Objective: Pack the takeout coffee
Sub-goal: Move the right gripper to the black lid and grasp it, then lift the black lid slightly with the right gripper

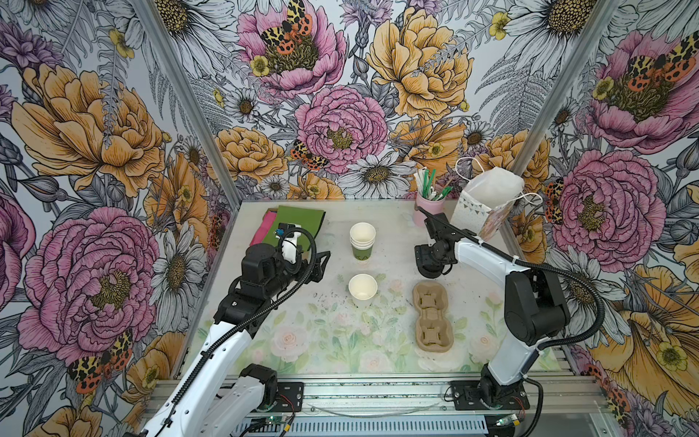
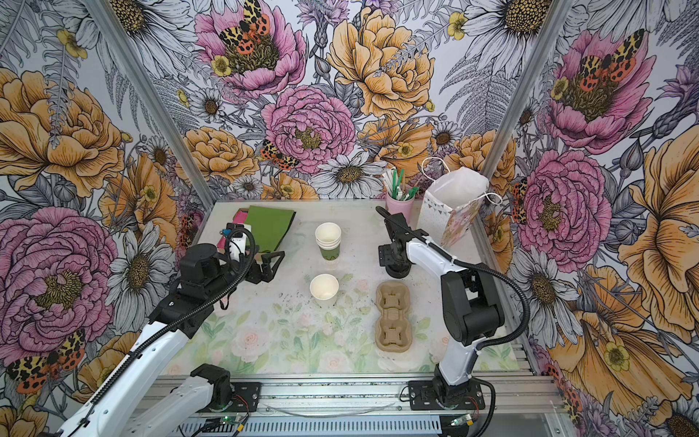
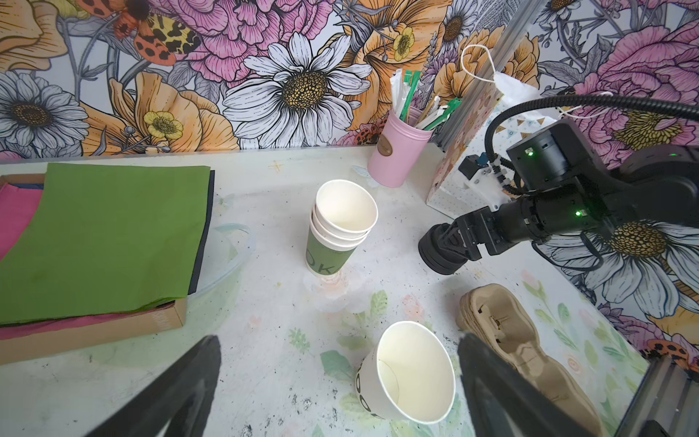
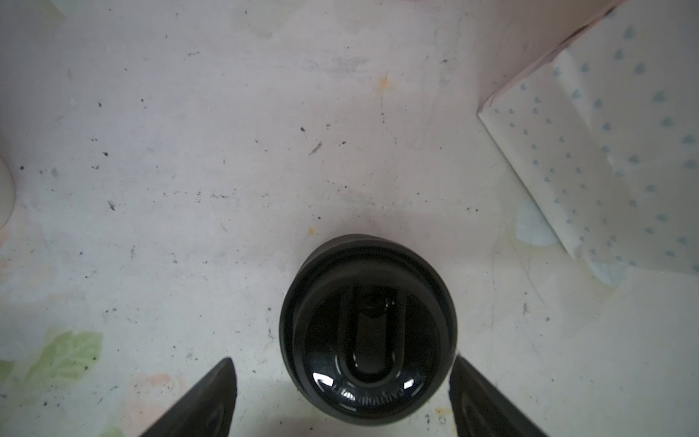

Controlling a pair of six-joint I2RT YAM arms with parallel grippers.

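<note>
Where both top views look down on the scuffed, flower-printed table (image 1: 302, 340), the takeout coffee cup (image 1: 362, 289) stands upright and open-mouthed near the middle. It is smooth white paper. A moulded pulp carrier (image 1: 433, 316) lies to its right and a stack of green-banded paper cups (image 1: 362, 242) stands behind it. The left gripper (image 1: 321, 266) hovers left of the cup, clear of it. The right gripper (image 1: 431, 265) points down near a patterned gift bag (image 1: 488, 204), its fingertips hidden.

From the left wrist, dark lettering shows on the cup's side, and a stack of black lids (image 3: 440, 257) sits under the right gripper. This arm's own black fingers (image 3: 185, 389) are spread wide, holding nothing.

From the right wrist, the glossy round top lid lies between parted fingers (image 4: 212, 401), ungrasped. One tip sits very close to its rim; whether it touches I cannot tell.
</note>
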